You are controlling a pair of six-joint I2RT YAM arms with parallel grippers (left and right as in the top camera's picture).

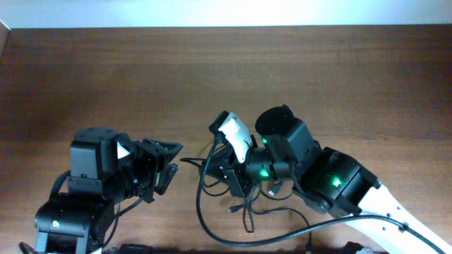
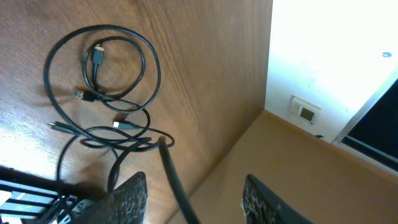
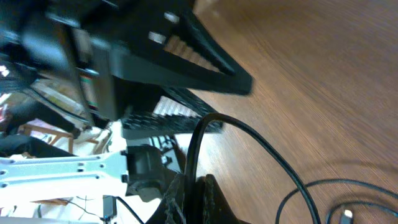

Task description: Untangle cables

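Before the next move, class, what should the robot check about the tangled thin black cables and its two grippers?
1. Right gripper holds a strand of the thin black cables with pale plug tips: ok, jaws shut on it.
2. Left gripper free: ok, jaws open, gripping nothing.
3. Cables separated: not ok, loops cross on the brown wooden table.
4. Which cable the held strand belongs to: cannot tell.
5. Grippers apart: ok, gap between them in the overhead view.

Two robot arms, one wooden table, and tangled cables showing four plug tips.
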